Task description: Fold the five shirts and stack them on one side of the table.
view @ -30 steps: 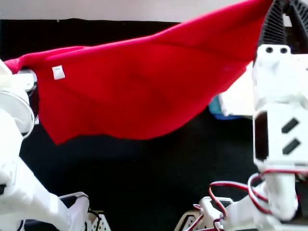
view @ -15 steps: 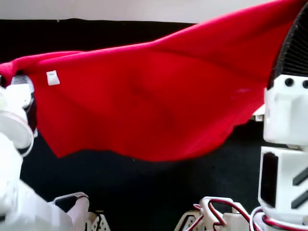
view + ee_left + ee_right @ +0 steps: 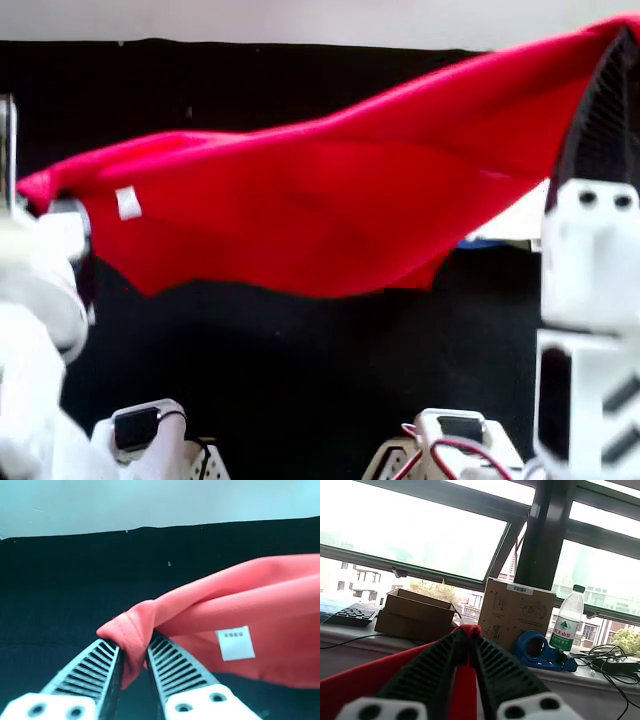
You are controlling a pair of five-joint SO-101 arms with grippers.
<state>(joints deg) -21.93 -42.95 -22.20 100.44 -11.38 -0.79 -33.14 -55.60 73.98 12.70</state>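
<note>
A red shirt hangs stretched in the air above the black table, held at both ends. My left gripper is shut on a bunched corner of the red shirt, near its white label; in the high view that corner is at the left. My right gripper is raised high and shut on the other end of the red shirt; in the high view its arm stands at the right edge.
A white folded piece over something blue lies on the table at the right, partly behind the shirt. The arms' bases sit at the near edge. Through the right wrist view, cardboard boxes and a bottle stand on a window ledge.
The left end of the shirt has dropped lower and shifted slightly right. The shirt's hanging lower edge has lifted and drawn flatter. The right arm stays high at the right edge.
</note>
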